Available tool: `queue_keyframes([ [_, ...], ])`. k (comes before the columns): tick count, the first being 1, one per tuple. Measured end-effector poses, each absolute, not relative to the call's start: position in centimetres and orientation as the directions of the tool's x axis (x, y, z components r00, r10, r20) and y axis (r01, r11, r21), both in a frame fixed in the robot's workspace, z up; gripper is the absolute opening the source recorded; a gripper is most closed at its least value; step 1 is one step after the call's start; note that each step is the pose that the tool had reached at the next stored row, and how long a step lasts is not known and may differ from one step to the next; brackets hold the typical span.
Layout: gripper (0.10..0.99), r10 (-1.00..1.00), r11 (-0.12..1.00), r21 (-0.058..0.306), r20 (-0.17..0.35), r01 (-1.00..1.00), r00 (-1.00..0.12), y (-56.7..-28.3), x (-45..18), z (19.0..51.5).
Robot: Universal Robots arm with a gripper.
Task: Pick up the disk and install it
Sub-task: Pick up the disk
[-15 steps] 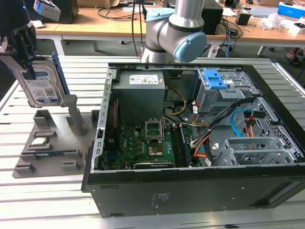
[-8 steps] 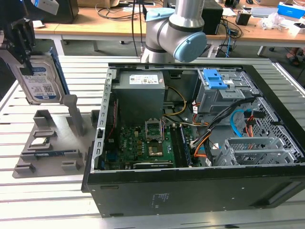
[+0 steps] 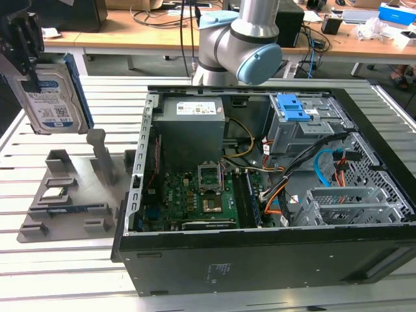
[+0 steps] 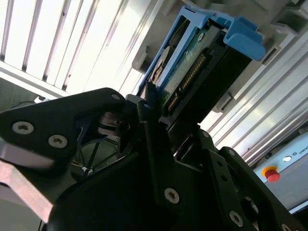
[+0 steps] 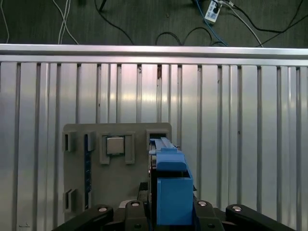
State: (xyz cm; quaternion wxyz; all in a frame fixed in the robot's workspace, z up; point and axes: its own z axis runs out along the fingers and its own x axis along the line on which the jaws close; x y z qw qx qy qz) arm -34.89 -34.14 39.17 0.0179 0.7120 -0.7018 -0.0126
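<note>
Above the grey holder tray (image 3: 84, 192) on the slatted table (image 3: 39, 273), my claw (image 3: 29, 75) hangs clamped on the disk (image 3: 55, 97), which is clear of the tray and tilted, its label side showing in the exterior view. Second wrist view: my fingers (image 4: 147, 106) grip the disk near its connector edge, the blue bracket (image 4: 240, 38) framing it. First wrist view: a small square chip (image 5: 115, 145) sits in a pocket of the tray. Beside the tray lies the open computer case (image 3: 260, 260), its blue-latched drive cage (image 3: 296, 130) on the side away from the tray
</note>
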Motion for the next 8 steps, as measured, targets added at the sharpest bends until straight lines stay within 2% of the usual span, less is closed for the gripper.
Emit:
queue_keyframes([
  [8, 0.365, -1.0, -0.014, 0.043, 0.007, -0.999, 0.015, -34.1, -34.9, 40.5],
])
